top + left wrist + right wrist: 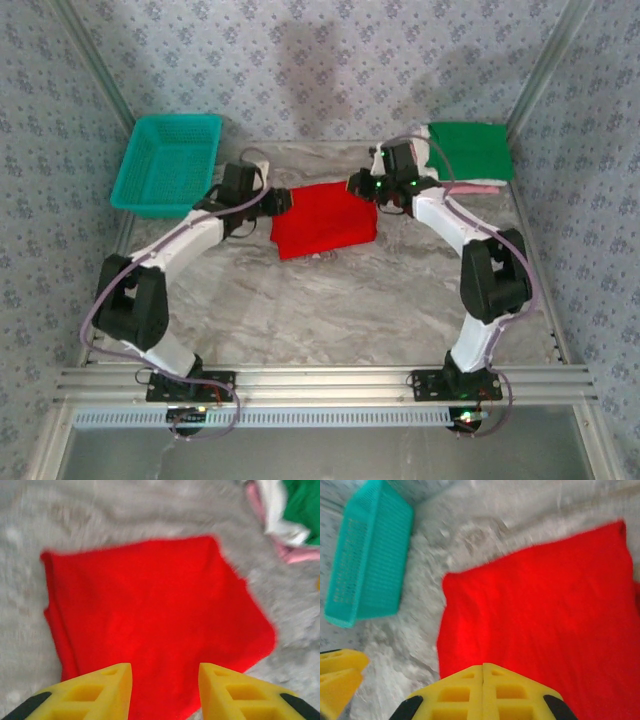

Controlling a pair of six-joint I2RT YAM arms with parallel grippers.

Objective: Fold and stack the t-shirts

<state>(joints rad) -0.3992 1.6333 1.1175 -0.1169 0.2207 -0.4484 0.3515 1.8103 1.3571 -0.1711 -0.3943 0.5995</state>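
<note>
While the red t-shirt (324, 220) lies folded into a rough rectangle at the back middle of the marble surface (330, 310), a broad bare stretch runs from its near edge down to the arm bases. A teal mesh basket (168, 165) sits at the back left corner, tilted, well apart from the shirt. At the back right, a green t-shirt (470, 150) tops a folded stack, with a white t-shirt (275, 505) and a pink t-shirt (300, 555) showing beneath it, close to the patterned wall.

The left claw (280, 203) sits at the red shirt's left edge, fingers apart and gripping nothing; from its wrist the cloth spreads just beyond the tips. The right claw (357, 184) sits at the shirt's far right corner, fingers pressed together with no cloth between them, between the shirt and the stack.
</note>
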